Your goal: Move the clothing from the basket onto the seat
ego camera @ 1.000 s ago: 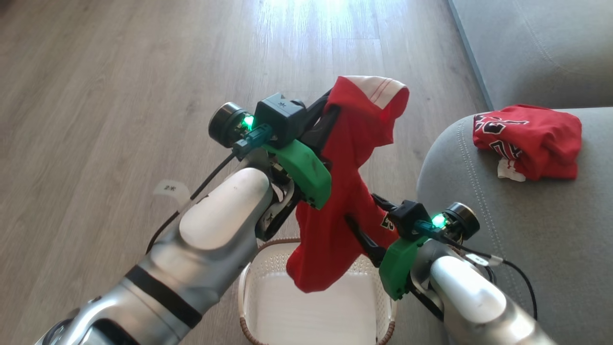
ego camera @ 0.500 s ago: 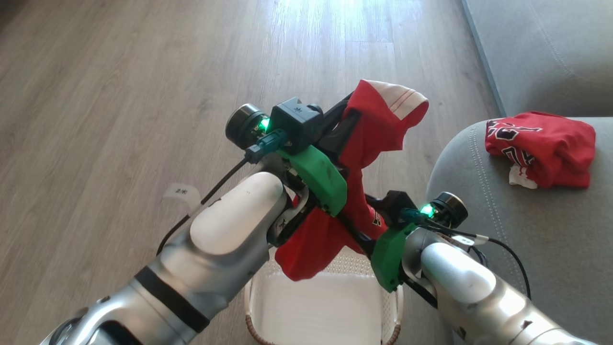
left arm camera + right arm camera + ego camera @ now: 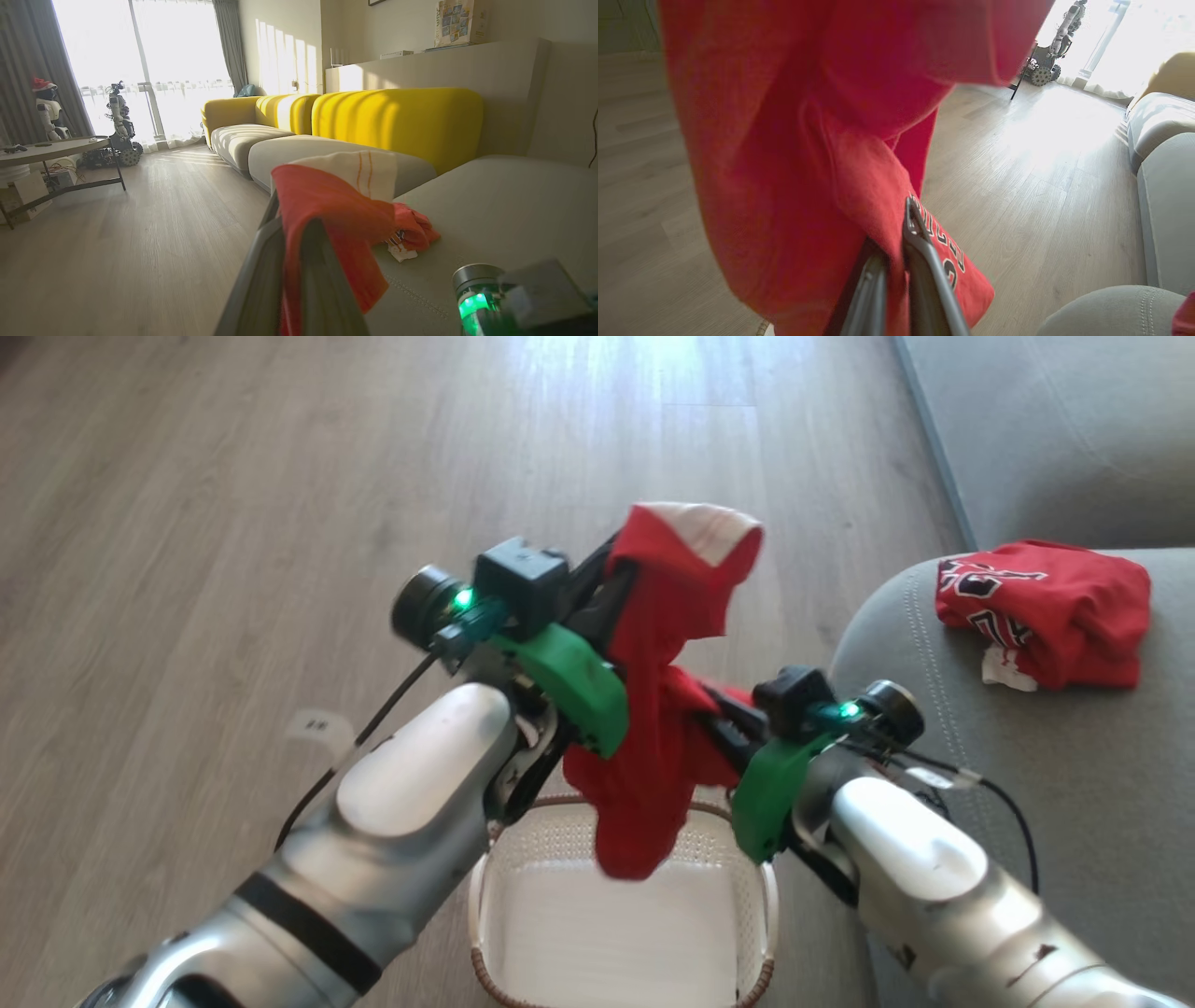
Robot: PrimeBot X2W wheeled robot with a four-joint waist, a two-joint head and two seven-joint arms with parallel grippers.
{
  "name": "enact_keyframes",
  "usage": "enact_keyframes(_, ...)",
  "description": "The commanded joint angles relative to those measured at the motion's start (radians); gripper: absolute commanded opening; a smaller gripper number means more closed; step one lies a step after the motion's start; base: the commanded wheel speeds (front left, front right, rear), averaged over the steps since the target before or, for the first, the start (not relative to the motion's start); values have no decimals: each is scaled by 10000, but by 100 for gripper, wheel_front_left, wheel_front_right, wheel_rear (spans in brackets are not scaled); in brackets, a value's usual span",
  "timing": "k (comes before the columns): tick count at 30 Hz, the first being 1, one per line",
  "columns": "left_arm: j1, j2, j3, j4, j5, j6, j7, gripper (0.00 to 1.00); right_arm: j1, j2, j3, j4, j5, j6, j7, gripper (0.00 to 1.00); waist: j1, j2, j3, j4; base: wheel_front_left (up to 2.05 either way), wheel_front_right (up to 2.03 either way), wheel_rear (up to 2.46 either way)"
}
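Now, from the left: the left hand (image 3: 622, 556) is clamped on the white-trimmed top of a red garment (image 3: 653, 747), holding it up over the wooden floor (image 3: 187, 523). The cloth hangs in a twisted rope from that hand, and its tail dangles just above the basket (image 3: 486, 896), which stands on the floor directly below. The basket's white bottom looks bare; the strip under the hanging tail is hidden, so I cannot be sure of that part.

Next along, the right hand (image 3: 714, 714) is pinched shut on a fold lower down the same garment, beside its black-and-white lettering. So both hands share one piece, high and low.

To the right lies the grey sofa (image 3: 1027, 803), and on its seat a second red garment (image 3: 1046, 611) sits bunched, well apart from the hands.

The step in hand appears to be the handover from the left hand to the right. To do it well, the right grip should hold while the left lets go, and the right arm should then carry the cloth across alone, with the tail lifted clear of the basket's rim so it cannot snag or drag the basket. The cloth should be fully over the cushion, beside the bunched piece, before the right hand lets go.
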Motion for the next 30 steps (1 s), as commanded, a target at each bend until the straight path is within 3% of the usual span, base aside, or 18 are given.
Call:
enact_keyframes(1, -257, 266, 446, -160, -78, 79, -136, 9, -121, -57, -215, -398, 14, -4, -67, 0, 1, 0, 21, -157, 0, 0, 0)
enact_keyframes(3, -37, 331, 528, -11, -191, 134, -248, 40, 47, -148, -651, -645, -65, -4, -67, 0, 1, 0, 35, -321, 0, 0, 0)
enact_keyframes(4, 82, 359, 570, 58, -252, 164, -305, 49, 123, -192, -846, -767, -130, -4, -67, 0, 1, 0, 44, -416, 0, 0, 0)
enact_keyframes(6, 315, 409, 643, 186, -363, 219, -410, 93, 261, -275, -1231, -1028, -290, -4, -67, 0, 1, 0, 69, -608, 0, 0, 0)
enact_keyframes(7, 429, 426, 676, 240, -414, 240, -470, 100, 329, -316, -1435, -1150, -380, -4, -67, 0, 1, 0, 82, -700, 0, 0, 0)
enact_keyframes(21, 1637, 348, 644, 497, -638, 277, -1024, 100, 1067, -747, -3491, -2524, -1442, -4, -67, 0, 1, 0, 295, -2105, 0, 0, 0)
enact_keyframes(30, 2140, 165, 472, 497, -608, 295, -1152, 100, 1200, -1059, -4130, -2985, -1859, -4, -67, 0, 1, 0, 472, -3122, 0, 0, 0)
